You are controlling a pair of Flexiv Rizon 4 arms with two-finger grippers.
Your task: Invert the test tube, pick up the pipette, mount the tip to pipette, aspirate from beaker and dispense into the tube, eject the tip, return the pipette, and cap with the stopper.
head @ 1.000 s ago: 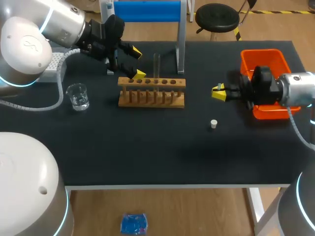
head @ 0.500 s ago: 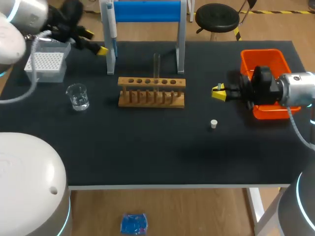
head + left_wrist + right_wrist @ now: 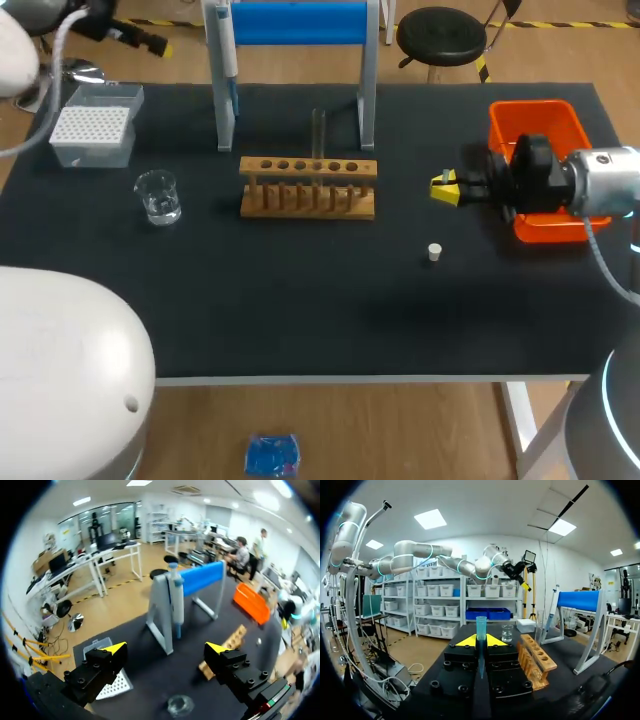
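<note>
The test tube (image 3: 319,130) stands upright in the wooden rack (image 3: 308,187) mid-way along the counter (image 3: 300,310), with the pipette (image 3: 229,50) hanging on its stand (image 3: 300,22) behind. The right hand (image 3: 481,640) is clamped on a blue tip (image 3: 481,626). The left hand (image 3: 166,648) is spread wide off the far-left corner.

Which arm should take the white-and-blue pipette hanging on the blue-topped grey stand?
Left, I'd say. The left gripper is open and empty, and the white-and-blue pipette hangs on the stand straight ahead of it. The right gripper is shut on a blue pipette tip, beside the orange bin.
</note>
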